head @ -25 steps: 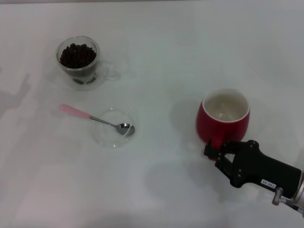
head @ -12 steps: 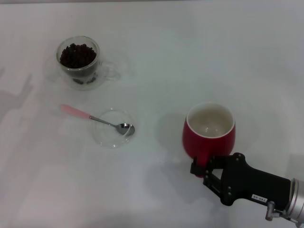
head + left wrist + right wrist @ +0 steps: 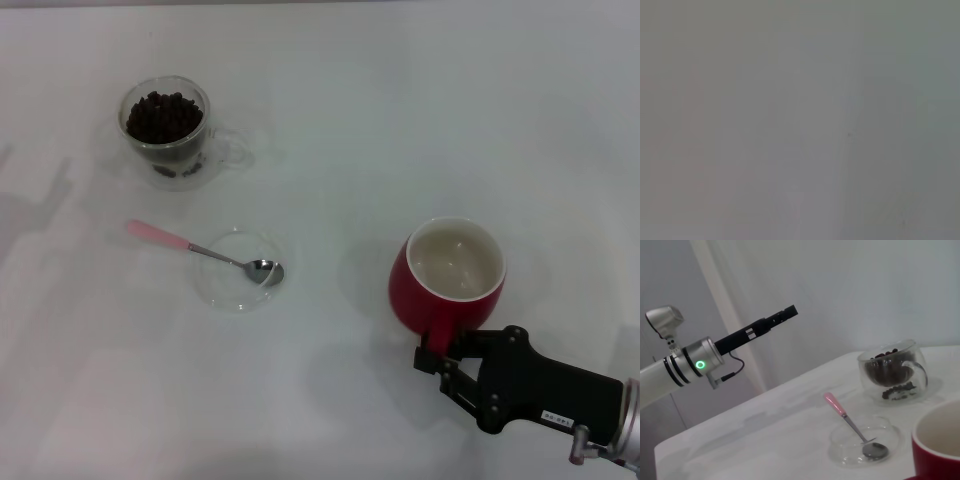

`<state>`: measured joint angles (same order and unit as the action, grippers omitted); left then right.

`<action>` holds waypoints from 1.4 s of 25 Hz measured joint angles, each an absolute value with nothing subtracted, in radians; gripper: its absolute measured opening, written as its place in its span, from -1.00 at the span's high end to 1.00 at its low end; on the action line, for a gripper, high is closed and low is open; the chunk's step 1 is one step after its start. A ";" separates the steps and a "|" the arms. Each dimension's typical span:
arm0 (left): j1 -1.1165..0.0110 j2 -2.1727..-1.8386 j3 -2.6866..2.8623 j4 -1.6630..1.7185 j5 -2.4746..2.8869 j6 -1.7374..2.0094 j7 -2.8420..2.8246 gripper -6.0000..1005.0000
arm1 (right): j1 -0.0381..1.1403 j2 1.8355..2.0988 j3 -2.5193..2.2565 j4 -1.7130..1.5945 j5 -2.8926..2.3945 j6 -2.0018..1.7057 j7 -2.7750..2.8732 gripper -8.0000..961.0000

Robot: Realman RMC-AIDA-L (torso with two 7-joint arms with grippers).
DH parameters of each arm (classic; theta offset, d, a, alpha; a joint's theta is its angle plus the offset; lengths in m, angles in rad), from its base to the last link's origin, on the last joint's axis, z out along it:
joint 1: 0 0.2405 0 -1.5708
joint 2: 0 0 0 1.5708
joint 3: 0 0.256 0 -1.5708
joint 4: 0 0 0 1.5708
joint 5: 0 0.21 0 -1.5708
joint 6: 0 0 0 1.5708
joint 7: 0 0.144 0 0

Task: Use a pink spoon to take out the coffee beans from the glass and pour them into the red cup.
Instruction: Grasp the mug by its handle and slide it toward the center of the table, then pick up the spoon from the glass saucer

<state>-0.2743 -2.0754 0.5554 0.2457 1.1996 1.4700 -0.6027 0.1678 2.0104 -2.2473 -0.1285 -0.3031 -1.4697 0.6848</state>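
The red cup point(image 3: 447, 275) stands at the right of the table, leaning a little, its creamy inside empty; it also shows in the right wrist view point(image 3: 939, 447). My right gripper point(image 3: 441, 355) is shut on its handle from the near side. The glass point(image 3: 167, 130) with coffee beans point(image 3: 163, 115) stands far left, also in the right wrist view point(image 3: 892, 371). The pink spoon point(image 3: 200, 248) lies with its bowl in a shallow clear dish point(image 3: 240, 270). My left gripper point(image 3: 787, 312) is raised in the air, off the table's left side, seen only in the right wrist view.
The table point(image 3: 400, 120) is white and plain. The left wrist view shows only a blank grey surface. A pale curtain hangs behind the table in the right wrist view.
My right gripper has carried the red cup to the left and nearer to me, then slightly back right; the cup now leans. The glass, spoon and dish have not moved.
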 joint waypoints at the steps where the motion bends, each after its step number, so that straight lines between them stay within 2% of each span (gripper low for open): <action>1: -0.274 -2.075 0.555 0.245 1.200 1.470 -0.603 -0.57 | 0.167 2.010 -2.245 -0.125 -0.302 -1.471 0.685 0.74; 3: -0.273 -2.075 0.556 0.245 1.199 1.470 -0.603 -0.57 | 0.167 2.010 -2.243 -0.121 -0.301 -1.471 0.685 0.73; 8: -0.273 -2.075 0.568 0.245 1.200 1.470 -0.603 -0.57 | 0.168 2.009 -2.240 -0.110 -0.308 -1.473 0.684 0.43; 12: -0.273 -2.075 0.569 0.245 1.199 1.470 -0.599 -0.57 | 0.168 2.005 -2.239 -0.100 -0.309 -1.489 0.684 0.33; 22: -0.272 -2.075 0.577 0.251 1.199 1.469 -0.602 -0.57 | 0.178 1.993 -2.234 -0.037 -0.298 -1.534 0.694 0.30; 28: -0.272 -2.075 0.579 0.252 1.199 1.469 -0.600 -0.57 | 0.181 1.976 -2.211 0.017 -0.273 -1.602 0.698 0.17; 35: -0.247 -2.075 0.580 0.250 1.197 1.478 -0.599 -0.57 | 0.188 1.931 -2.207 0.084 -0.235 -1.699 0.699 -0.39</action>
<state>-0.2472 -2.0754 0.5799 0.2499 1.1966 1.4778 -0.5989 0.1877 1.9307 -2.2074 0.0838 -0.2347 -1.6991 0.6992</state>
